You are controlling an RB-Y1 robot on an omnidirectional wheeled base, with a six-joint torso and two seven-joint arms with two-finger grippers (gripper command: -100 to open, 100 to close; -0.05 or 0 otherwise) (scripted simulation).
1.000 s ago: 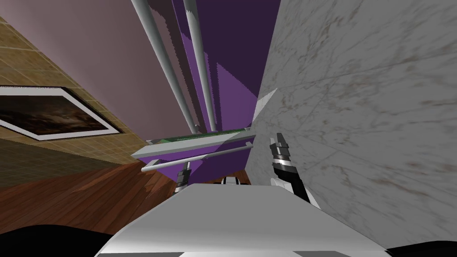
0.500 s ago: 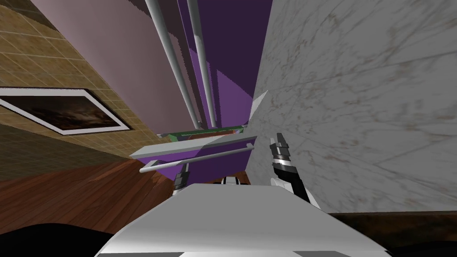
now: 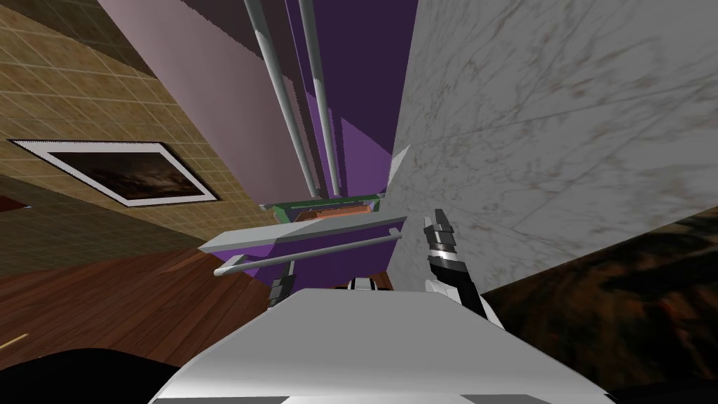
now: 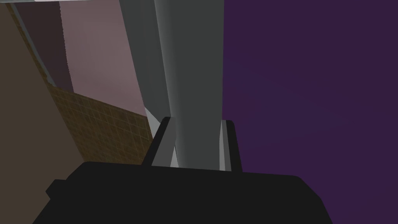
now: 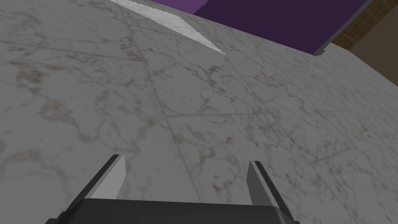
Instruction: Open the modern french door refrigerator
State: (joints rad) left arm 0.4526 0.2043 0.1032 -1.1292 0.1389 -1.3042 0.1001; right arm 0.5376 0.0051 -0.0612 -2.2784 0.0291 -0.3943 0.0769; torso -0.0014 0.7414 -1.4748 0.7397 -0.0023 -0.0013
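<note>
The fridge, purple with grey bar handles, stands beside a marble wall. Its bottom drawer is ajar, green and orange-brown inside. Left jaws grip the drawer's handle; right jaws are spread, facing the wall.

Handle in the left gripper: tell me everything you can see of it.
The handle is a plain grey round bar running across the purple drawer front low on the refrigerator, its left end bent back toward that panel. The left gripper is shut on it, one finger pressed to each side, left of the bar's middle. Nothing else touches it.
</note>
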